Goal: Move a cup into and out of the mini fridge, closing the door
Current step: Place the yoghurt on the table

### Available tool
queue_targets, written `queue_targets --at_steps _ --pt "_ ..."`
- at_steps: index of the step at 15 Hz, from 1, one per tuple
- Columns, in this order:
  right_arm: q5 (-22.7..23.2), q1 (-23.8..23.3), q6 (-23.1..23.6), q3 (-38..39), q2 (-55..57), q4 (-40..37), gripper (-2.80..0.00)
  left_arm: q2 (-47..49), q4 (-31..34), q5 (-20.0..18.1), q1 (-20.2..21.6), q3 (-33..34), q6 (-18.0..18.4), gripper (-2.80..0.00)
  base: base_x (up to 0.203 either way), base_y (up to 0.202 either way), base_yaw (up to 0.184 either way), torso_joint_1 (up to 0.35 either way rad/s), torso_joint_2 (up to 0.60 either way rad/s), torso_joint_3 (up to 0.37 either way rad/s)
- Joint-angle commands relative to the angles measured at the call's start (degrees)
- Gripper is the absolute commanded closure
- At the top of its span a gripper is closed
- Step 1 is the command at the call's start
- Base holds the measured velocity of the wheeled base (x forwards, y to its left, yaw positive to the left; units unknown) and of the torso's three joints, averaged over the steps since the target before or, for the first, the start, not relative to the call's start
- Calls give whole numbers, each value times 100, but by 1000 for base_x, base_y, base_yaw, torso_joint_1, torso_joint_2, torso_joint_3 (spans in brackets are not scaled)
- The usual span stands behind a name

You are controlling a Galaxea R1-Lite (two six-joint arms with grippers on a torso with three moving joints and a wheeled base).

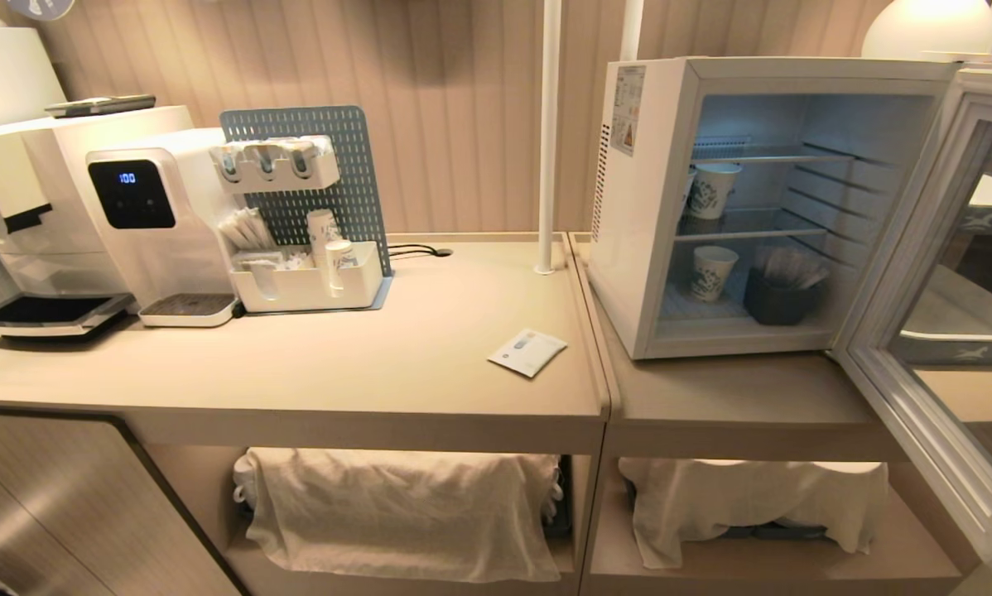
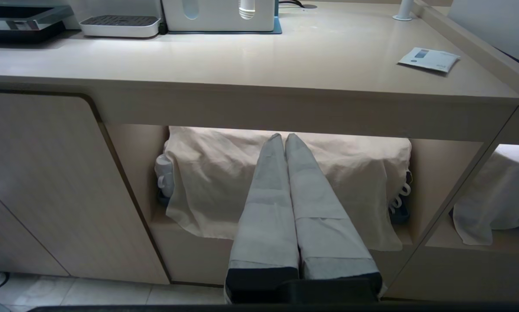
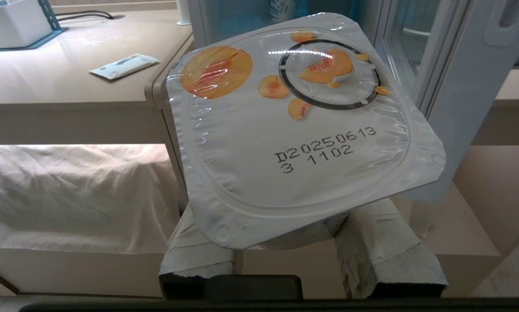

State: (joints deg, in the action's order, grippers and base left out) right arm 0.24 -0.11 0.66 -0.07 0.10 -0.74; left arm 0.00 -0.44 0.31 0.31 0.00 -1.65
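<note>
Filling my right wrist view, the cup (image 3: 303, 130) sits clamped between my right gripper (image 3: 303, 255) fingers, its peel lid facing the camera with peach pictures and a printed date code. Neither arm shows in the head view. My left gripper (image 2: 284, 138) is pressed shut on nothing, fingertips together, held low in front of the cloth-draped lower shelf (image 2: 225, 182) under the counter (image 2: 242, 65).

From my head, the mini fridge (image 1: 637, 207) stands at two o'clock on the lower counter section, and the door (image 1: 918, 372) is swung wide open toward three o'clock. Inside, two paper cups stand on the lower glass shelf, another paper cup (image 1: 714, 271) on the floor below, beside a dark holder (image 1: 777, 298). A flat white sachet (image 1: 527, 352) lies on the counter at twelve o'clock. The drinks machine (image 1: 156, 215) and a pegboard organiser (image 1: 305, 215) stand at ten o'clock.
</note>
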Motion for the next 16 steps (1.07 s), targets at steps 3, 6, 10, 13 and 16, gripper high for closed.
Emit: queue_targets --at_steps 3,6,10,13,16 --pt "2 2 -4 -1 8 -5 0 9 0 4 4 9 -2 0 0 0 0 0 0 0" --pt "2 2 -4 -1 8 -5 0 9 0 4 4 9 -2 0 0 0 0 0 0 0" --pt "2 2 -4 -1 8 -5 0 9 0 4 4 9 -2 0 0 0 0 0 0 0" --pt "2 2 -4 -1 8 -5 0 9 0 4 4 9 -2 0 0 0 0 0 0 0" --pt "2 2 -4 -1 8 -5 0 9 0 4 4 9 -2 0 0 0 0 0 0 0"
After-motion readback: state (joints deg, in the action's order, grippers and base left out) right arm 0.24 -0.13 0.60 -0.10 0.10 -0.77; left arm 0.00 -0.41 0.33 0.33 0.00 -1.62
